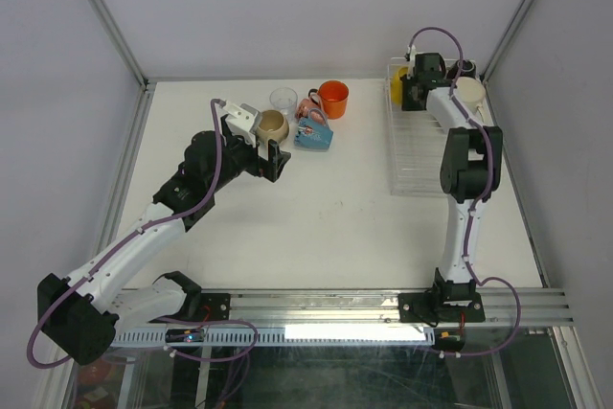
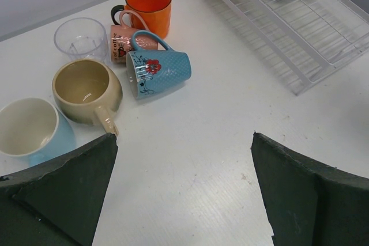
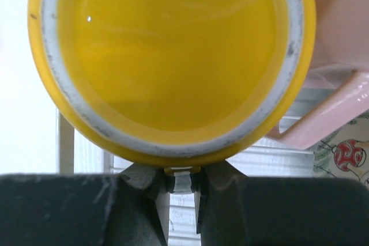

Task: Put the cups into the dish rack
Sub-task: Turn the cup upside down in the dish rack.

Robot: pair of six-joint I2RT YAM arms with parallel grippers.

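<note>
My right gripper is shut on the handle of a yellow mug and holds it over the far end of the clear dish rack. A pink mug and a white floral mug sit beside it in the rack. My left gripper is open and empty, over the table. Ahead of it lie a beige mug, a light blue mug, a clear glass tumbler, a pink mug on its side, a blue floral mug on its side and an upright orange mug.
The rack's white wire floor shows at the upper right of the left wrist view. Pale walls with metal frame posts close in the table on three sides. A rail runs along the near edge.
</note>
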